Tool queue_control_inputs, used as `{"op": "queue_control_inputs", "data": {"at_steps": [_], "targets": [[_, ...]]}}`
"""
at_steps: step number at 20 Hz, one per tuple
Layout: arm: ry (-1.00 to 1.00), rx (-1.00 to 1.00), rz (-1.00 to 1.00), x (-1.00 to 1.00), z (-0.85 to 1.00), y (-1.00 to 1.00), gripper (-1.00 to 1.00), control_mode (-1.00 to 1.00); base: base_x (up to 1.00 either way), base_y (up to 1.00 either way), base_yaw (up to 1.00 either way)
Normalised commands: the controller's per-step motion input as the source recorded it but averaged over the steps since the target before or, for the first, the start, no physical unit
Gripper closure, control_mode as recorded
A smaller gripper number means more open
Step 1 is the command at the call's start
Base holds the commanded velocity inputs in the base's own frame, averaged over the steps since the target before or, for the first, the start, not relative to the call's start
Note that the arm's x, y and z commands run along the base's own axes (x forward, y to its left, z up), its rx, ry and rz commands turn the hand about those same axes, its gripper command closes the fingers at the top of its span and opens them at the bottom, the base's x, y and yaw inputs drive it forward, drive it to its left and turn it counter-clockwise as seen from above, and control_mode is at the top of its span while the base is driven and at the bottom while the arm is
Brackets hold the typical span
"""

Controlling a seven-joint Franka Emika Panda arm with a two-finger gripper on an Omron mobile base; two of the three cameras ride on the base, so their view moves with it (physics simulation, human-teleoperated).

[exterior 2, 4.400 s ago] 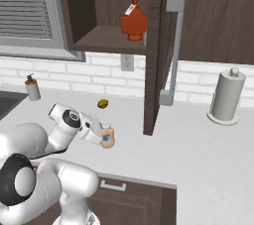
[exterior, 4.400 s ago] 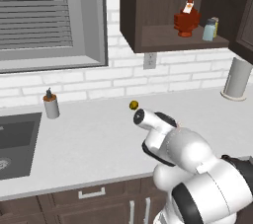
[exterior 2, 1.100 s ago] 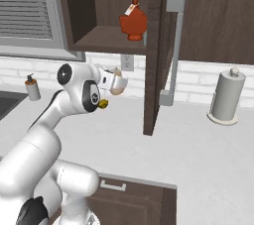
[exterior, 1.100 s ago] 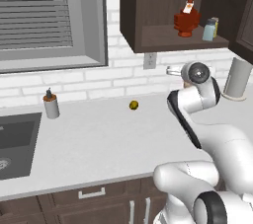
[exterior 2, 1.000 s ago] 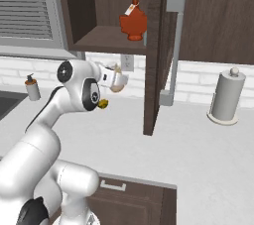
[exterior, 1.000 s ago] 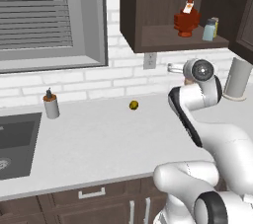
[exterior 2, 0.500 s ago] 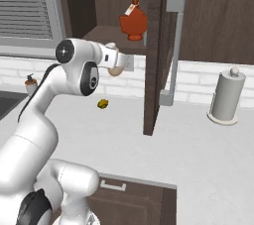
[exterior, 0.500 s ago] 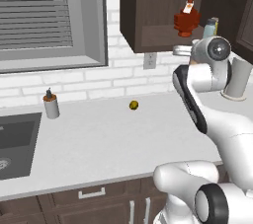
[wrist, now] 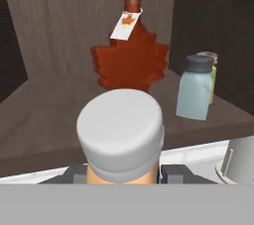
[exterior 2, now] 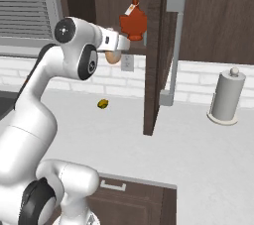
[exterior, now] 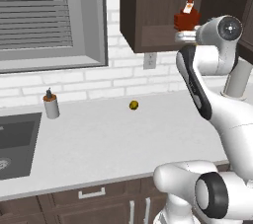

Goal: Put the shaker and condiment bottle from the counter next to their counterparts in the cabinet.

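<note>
Showing a leaf-marked white label (wrist: 124, 24).

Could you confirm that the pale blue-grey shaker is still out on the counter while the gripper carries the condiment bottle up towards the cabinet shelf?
Not quite. The hand view shows the pale blue-grey shaker standing on the cabinet shelf, beside the yellow-green shaker and right of the dark red bottle. The rest holds: the gripper carries the condiment bottle up towards that shelf.

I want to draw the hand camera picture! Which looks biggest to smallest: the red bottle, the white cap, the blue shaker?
1. Dark red maple-leaf bottle.
2. Cream cap of the condiment bottle, though it only looks this big because it is nearest the camera.
3. Pale blue shaker.
</note>
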Motion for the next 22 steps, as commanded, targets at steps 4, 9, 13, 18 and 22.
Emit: {"op": "queue_control_inputs", "data": {"at_steps": [4,9,13,18,22], "targets": [[0.0,0.0,0.01,0.0,0.05,0.0,1.0,-1.0,0.0,0.0,0.0],[0.0,0.0,0.0,0.0,0.18,0.0,1.0,-1.0,0.0,0.0,0.0],[0.0,0.0,0.0,0.01,0.27,0.0,1.0,-1.0,0.0,0.0,0.0],[0.0,0.0,0.01,0.17,0.19,0.0,1.0,-1.0,0.0,0.0,0.0],[0.0,0.0,0.04,0.33,0.02,0.0,1.0,-1.0,0.0,0.0,0.0]]}}
